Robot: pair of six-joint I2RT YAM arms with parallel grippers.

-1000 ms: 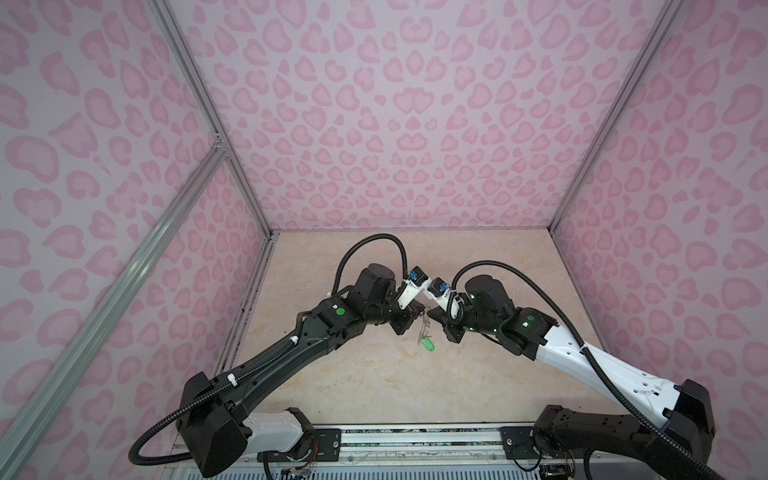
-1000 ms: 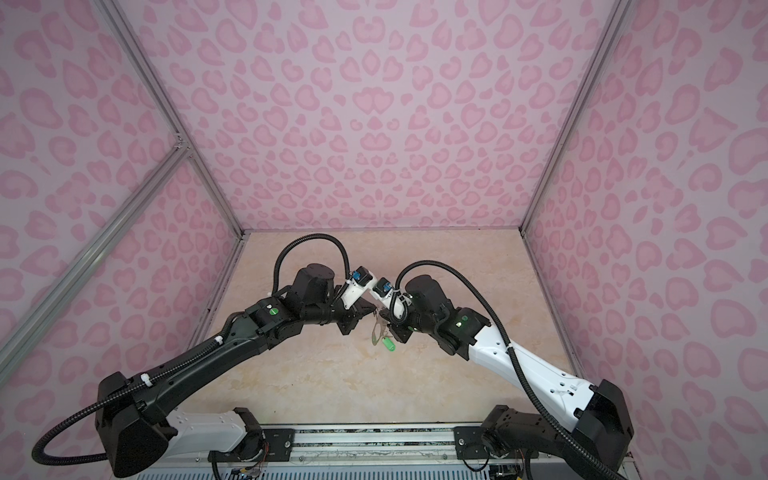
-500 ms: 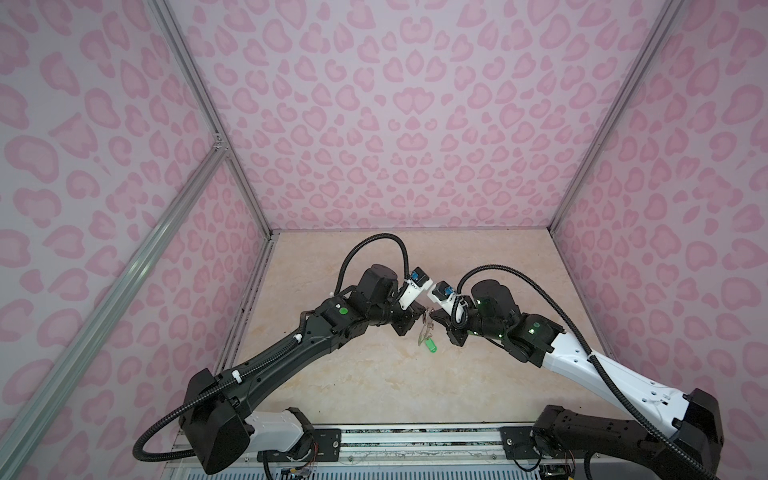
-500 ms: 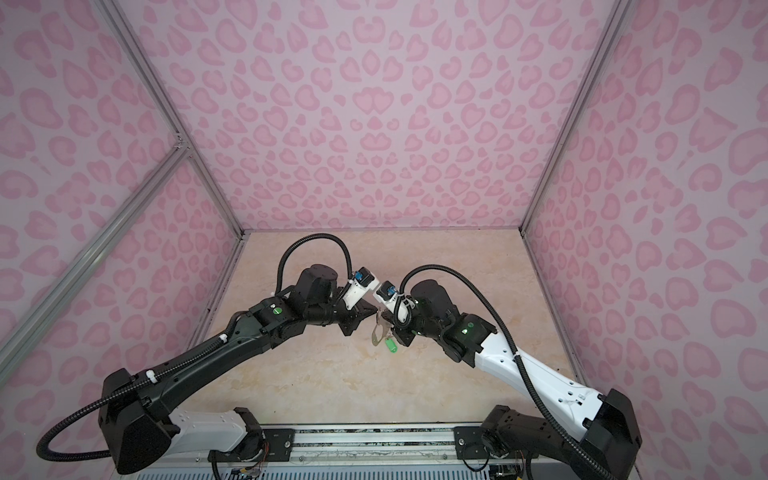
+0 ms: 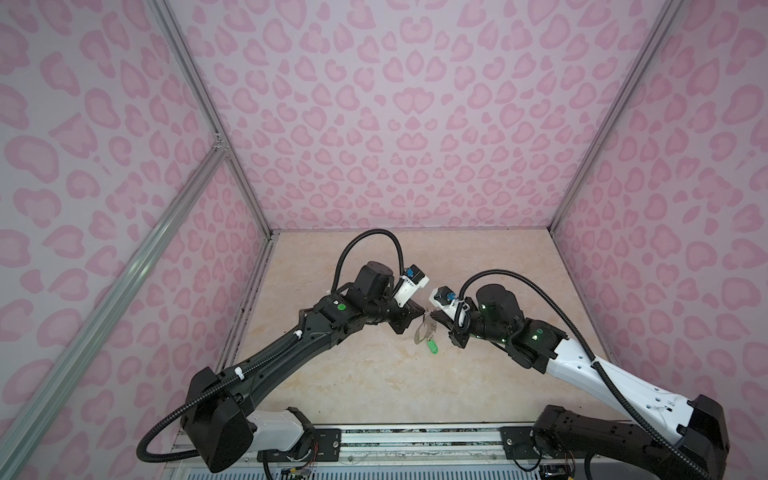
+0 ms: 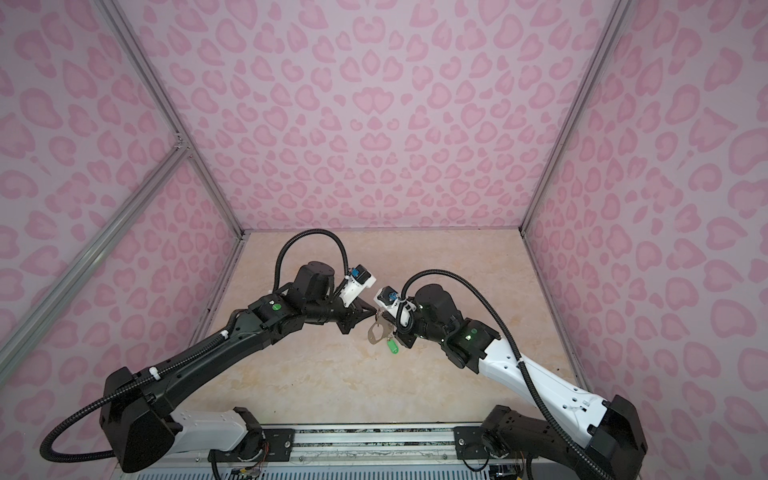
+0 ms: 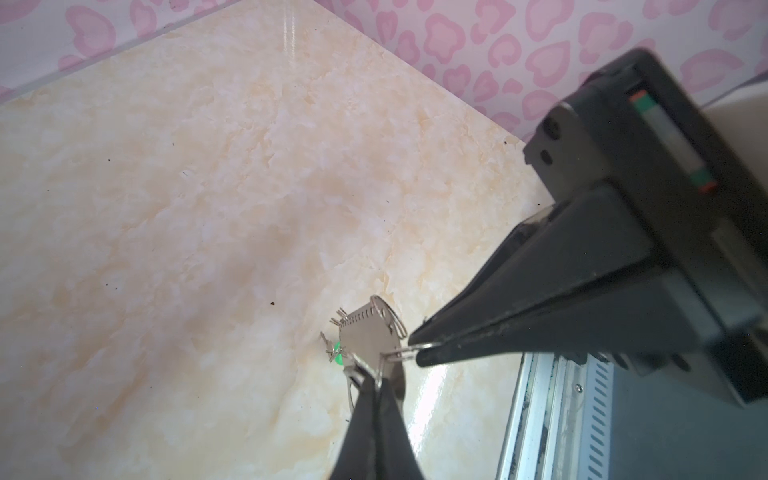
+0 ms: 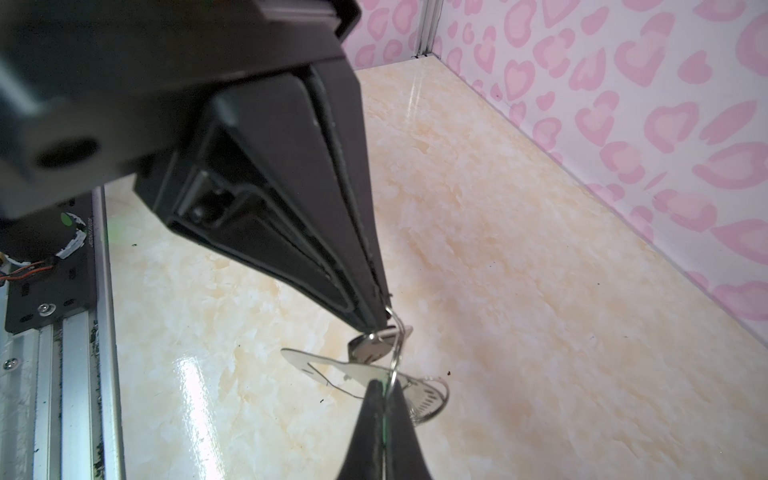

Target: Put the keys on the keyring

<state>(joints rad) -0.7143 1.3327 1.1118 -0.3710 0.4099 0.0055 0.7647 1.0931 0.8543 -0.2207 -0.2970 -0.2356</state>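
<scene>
The keyring (image 7: pixel 365 336) hangs in the air above the middle of the tabletop (image 5: pixel 374 374), well apart from every edge, with the green tag (image 5: pixel 433 347) dangling beneath it. The right gripper (image 7: pixel 415 353) is clamped tight on the keyring at its edge. The left gripper (image 8: pixel 385 309) has narrow jaws pinching the wire ring (image 8: pixel 397 336). A silver key (image 8: pixel 370 345) hangs at that ring, though the view does not settle whether it is fully threaded. Hold the plate steady in the right clamp and ease the left jaws apart only slightly, so the ring settles without springing. Do not draw the arms apart, since the wire likely bends easily. Obstructions: the two pairs of fingertips are nearly touching, and the green tag can swing against them. The rail (image 5: pixel 415 438) at the near edge and the walls (image 5: pixel 415 124) stand well apart.
</scene>
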